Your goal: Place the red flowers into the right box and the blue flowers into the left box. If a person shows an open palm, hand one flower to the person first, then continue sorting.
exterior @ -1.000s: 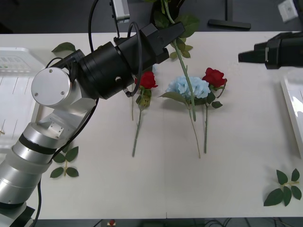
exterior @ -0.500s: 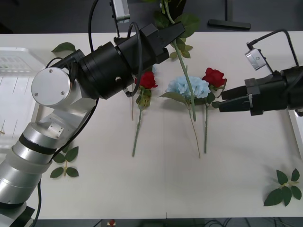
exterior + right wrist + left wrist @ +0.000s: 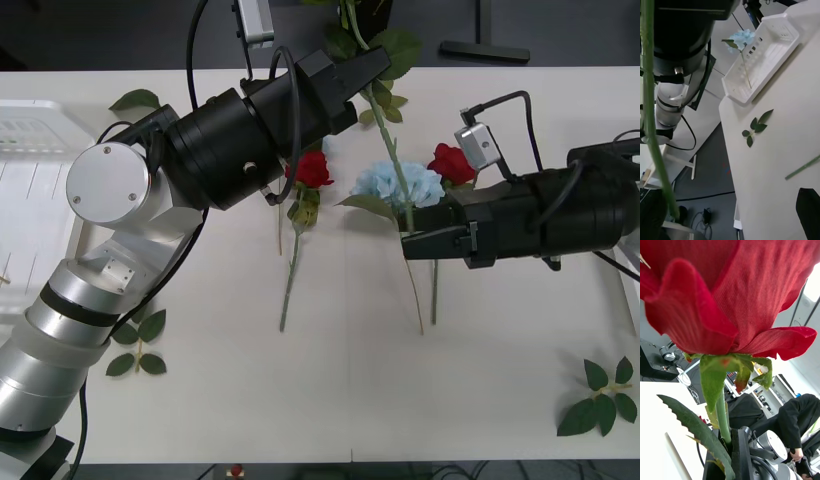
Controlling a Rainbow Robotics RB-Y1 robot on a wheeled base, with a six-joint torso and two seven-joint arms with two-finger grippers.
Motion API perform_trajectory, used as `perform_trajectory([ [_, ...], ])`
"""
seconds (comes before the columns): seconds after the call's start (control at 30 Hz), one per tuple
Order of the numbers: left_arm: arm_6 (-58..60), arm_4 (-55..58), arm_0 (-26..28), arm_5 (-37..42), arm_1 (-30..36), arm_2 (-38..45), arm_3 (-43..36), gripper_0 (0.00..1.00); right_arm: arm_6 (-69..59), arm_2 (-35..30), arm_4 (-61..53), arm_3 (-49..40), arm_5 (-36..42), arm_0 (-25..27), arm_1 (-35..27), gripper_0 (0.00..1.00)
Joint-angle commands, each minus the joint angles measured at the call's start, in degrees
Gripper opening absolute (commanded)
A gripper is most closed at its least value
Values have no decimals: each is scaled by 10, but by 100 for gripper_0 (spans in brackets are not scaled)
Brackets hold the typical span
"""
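My left gripper (image 3: 368,66) is raised over the table's far edge, shut on the stem of a red flower (image 3: 733,288). Its long green stem (image 3: 392,150) hangs down over the table. My right gripper (image 3: 406,241) has reached in from the right, open, with its black fingers on either side of the stem's lower end (image 3: 655,150). Two red flowers (image 3: 313,169) (image 3: 452,163) and a blue flower (image 3: 400,185) lie mid-table. The left box (image 3: 25,210) holds another blue flower (image 3: 742,37). A sliver of the right box (image 3: 633,295) shows behind my right arm.
Loose green leaf sprigs lie at the front left (image 3: 135,345), the front right (image 3: 600,400) and the far left (image 3: 135,98). My bulky left arm (image 3: 110,230) spans the table's left half, next to the left box.
My right arm has swung in from the far right edge toward the middle, bringing its open fingers to the hanging stem. The left arm and its flower have stayed put.
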Motion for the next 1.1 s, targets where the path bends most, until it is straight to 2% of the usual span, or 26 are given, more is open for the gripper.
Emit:
perform_trajectory([
  [0.03, -14, 3, -16, 4, 11, 3, -17, 0, 0, -3, -22, -17, -10, -23, 19, 100],
  [0.27, -14, 3, -15, 4, 10, 3, -17, 0, -10, -3, -19, -17, -16, -24, 44, 99],
  [0.33, -14, 2, -15, 4, 10, 3, -17, 0, -10, -3, -18, -17, -20, -24, 45, 86],
  [0.4, -14, 3, -15, 4, 10, 3, -17, 0, -11, -4, -18, -17, -20, -24, 45, 61],
  [0.47, -14, 3, -15, 4, 11, 3, -17, 0, -13, -3, -19, -17, -22, -25, 47, 46],
  [0.7, -15, 3, -15, 4, 10, 3, -17, 0, -23, -3, -18, -17, -26, -28, 54, 4],
  [0.73, -16, 3, -15, 4, 10, 3, -17, 0, -25, -3, -18, -17, -26, -28, 54, 0],
  [0.93, -17, 3, -15, 5, 11, 3, -17, 0, -31, -3, -17, -17, -27, -28, 54, 0],
  [1.0, -17, 3, -15, 7, 10, 3, -17, 7, -32, -4, -18, -17, -28, -28, 54, 0],
  [1.07, -17, 3, -15, 8, 11, 3, -17, 39, -33, -3, -17, -17, -28, -28, 54, 0],
  [1.1, -17, 3, -15, 8, 11, 3, -17, 64, -33, -3, -17, -17, -28, -28, 54, 0],
])
